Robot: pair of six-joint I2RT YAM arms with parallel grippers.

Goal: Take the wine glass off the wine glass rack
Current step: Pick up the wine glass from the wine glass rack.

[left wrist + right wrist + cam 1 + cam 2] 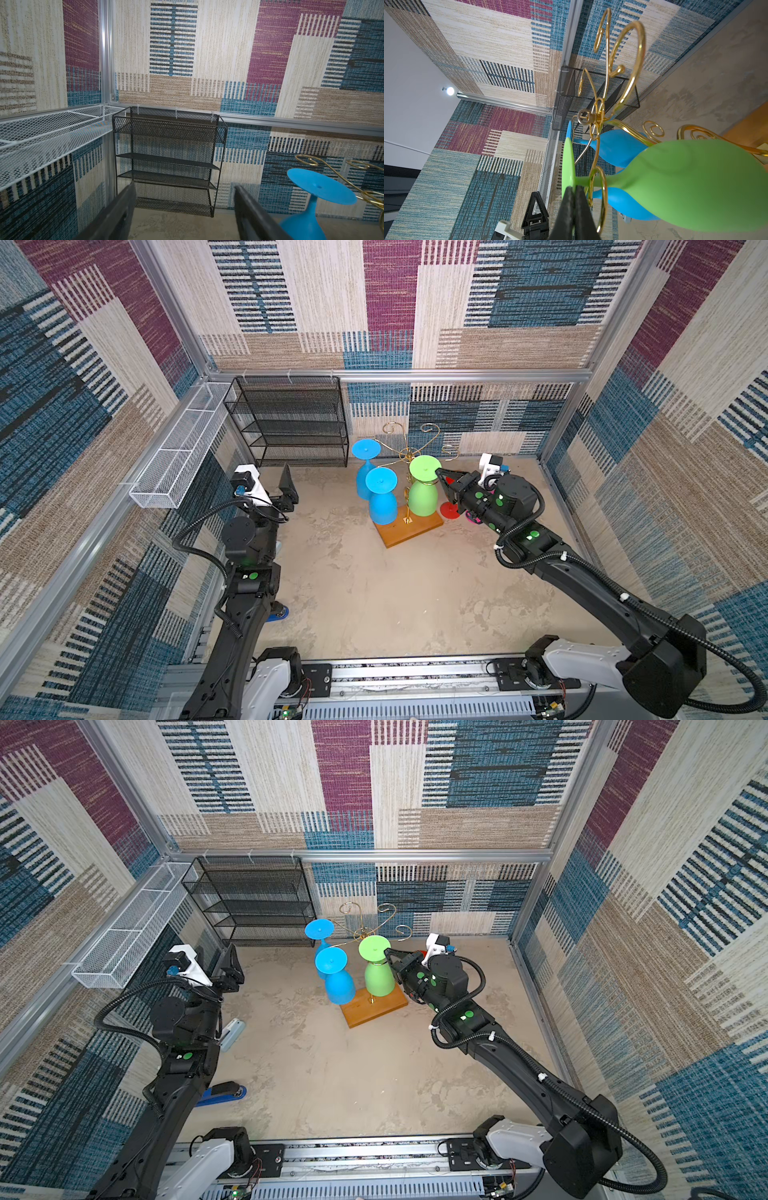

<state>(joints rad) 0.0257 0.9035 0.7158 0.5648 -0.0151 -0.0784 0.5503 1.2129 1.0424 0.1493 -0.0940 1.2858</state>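
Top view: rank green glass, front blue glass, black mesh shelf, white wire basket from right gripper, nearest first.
1. green glass: its foot pinched by the right gripper.
2. front blue glass: hanging beside it.
3. black mesh shelf: back wall.
4. white wire basket: left wall.

Black mesh shelf (286,429); white wire basket (183,464)

The thin gold wire rack (585,118) gleamed like polished metal above its smooth orange-brown wooden base (424,527). The green wine glass (423,498) and blue wine glass (382,508) looked matt plastic (hardly a glint). The mottled beige table (374,593) appeared rough; the patchwork walls (291,302), woven cloth.
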